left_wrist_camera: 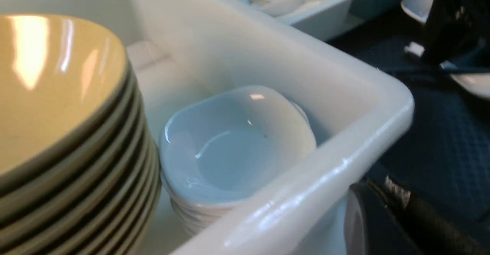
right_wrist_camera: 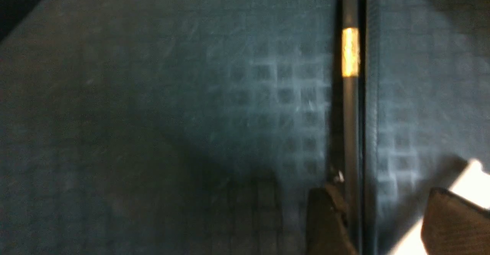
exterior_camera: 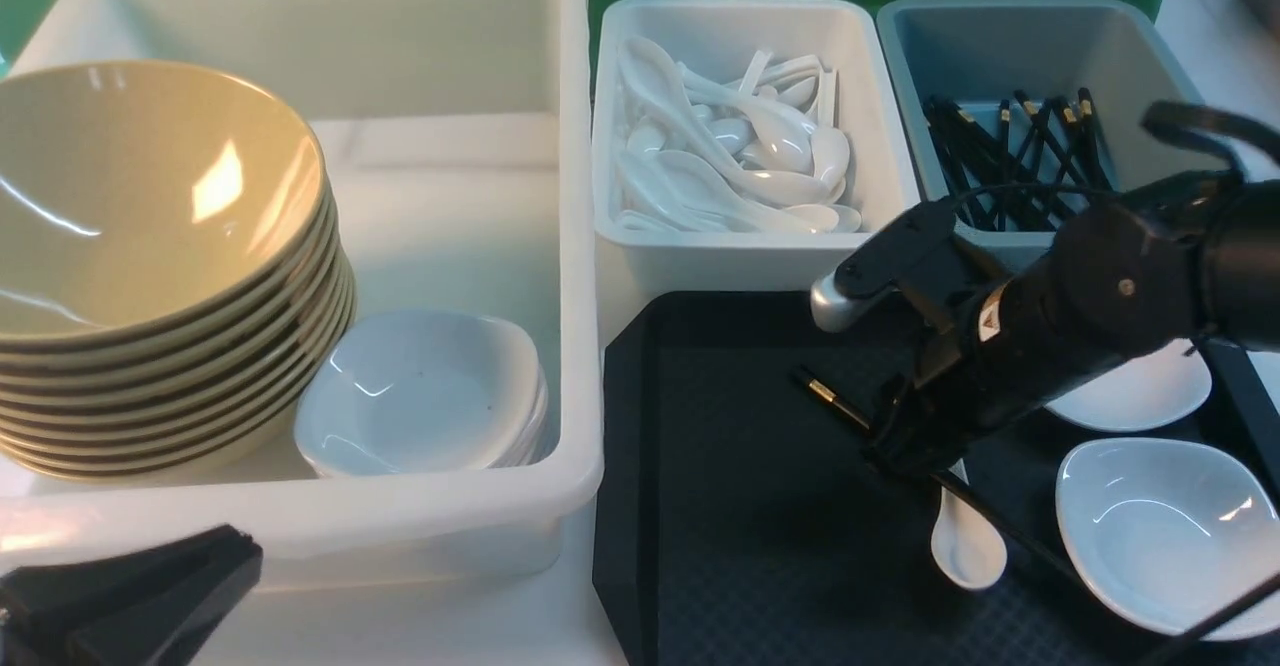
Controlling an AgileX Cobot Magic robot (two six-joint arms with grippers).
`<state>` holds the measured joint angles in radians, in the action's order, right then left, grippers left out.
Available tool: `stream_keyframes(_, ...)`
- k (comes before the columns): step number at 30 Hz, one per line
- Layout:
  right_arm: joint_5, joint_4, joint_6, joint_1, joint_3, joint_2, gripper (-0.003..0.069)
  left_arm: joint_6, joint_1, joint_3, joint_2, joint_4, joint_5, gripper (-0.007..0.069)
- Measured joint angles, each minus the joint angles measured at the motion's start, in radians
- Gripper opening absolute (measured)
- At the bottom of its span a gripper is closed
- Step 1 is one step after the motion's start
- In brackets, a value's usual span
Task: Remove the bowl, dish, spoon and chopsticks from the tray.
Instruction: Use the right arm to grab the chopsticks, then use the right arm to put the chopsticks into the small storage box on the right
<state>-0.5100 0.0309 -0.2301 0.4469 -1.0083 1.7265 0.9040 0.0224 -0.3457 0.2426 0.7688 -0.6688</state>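
A green backdrop hangs behind the white desk (exterior_camera: 520, 631). In the lower right of the front view sits the big black rectangular plastic tray (exterior_camera: 740, 516) with its diamond texture, and several of the task's things lie on it. The pair of thin black chopsticks with a gold band (exterior_camera: 828, 399) slants across its middle. The small glossy white soup spoon (exterior_camera: 967, 538) rests just below them, scoop toward the bottom edge. A small white rounded-square dish (exterior_camera: 1160, 536) sits at the far right, with a second white dish (exterior_camera: 1140, 401) just above it.

The right tool (exterior_camera: 900, 441) is down low over the chopsticks. Seen from its wrist, its fingers (right_wrist_camera: 329, 224) are spread, and the chopsticks (right_wrist_camera: 350, 125) lie flat on the tray right alongside one finger, not pinched. The left tool (exterior_camera: 140, 596) sits in the lower left corner, pressed together.

Filling the left is a large white plastic bin (exterior_camera: 580, 246). It holds a stack of glossy mustard-olive bowls (exterior_camera: 150, 206) and, just beside it, a stack of white dishes (exterior_camera: 420, 406). At upper centre a smaller white bin (exterior_camera: 740, 261) holds loose white spoons (exterior_camera: 740, 151). To its right, a grey-blue bin (exterior_camera: 1000, 46) holds more black sticks (exterior_camera: 1010, 151).
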Motion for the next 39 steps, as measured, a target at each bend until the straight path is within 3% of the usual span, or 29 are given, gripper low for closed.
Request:
stream_keyframes(5,0.014,0.003,-0.001,0.0,-0.004,0.075,0.0328,0.0,0.0,0.002,0.0,0.019,0.047,-0.0001)
stream_keyframes(11,0.001,0.012,0.0,0.001,-0.013,0.08,0.0146,0.0,0.0,0.002,0.0,0.022,0.051,-0.0001)
stream_keyframes(17,-0.056,0.007,0.0,0.003,-0.021,0.023,0.0145,0.0,0.0,0.002,0.0,0.017,0.056,-0.0001)
stream_keyframes(25,-0.052,0.025,-0.009,0.051,-0.027,-0.313,0.0145,0.0,0.0,0.002,0.0,0.01,0.067,-0.0001)
stream_keyframes(27,0.03,0.026,-0.028,0.053,-0.031,-0.398,0.0145,0.0,0.0,0.002,0.0,0.009,0.074,-0.0001)
stream_keyframes(31,0.358,0.026,-0.095,0.009,-0.032,-0.472,0.0145,0.0,0.0,0.002,0.0,0.008,0.08,-0.0001)
stream_keyframes(33,0.626,0.026,-0.11,-0.058,-0.032,-0.435,0.0145,0.0,0.0,0.002,0.0,0.007,0.081,-0.0001)
stream_keyframes(34,0.626,0.026,-0.11,-0.063,-0.032,-0.435,0.0145,0.0,0.0,0.002,0.0,0.007,0.081,-0.0001)
stream_keyframes(35,0.789,0.026,-0.108,-0.108,-0.033,-0.383,0.0145,0.0,0.0,0.002,0.0,0.007,0.081,-0.0001)
stream_keyframes(39,1.058,0.031,-0.07,-0.196,-0.053,-0.202,0.0145,0.0,0.0,0.002,0.0,0.007,0.082,-0.0001)
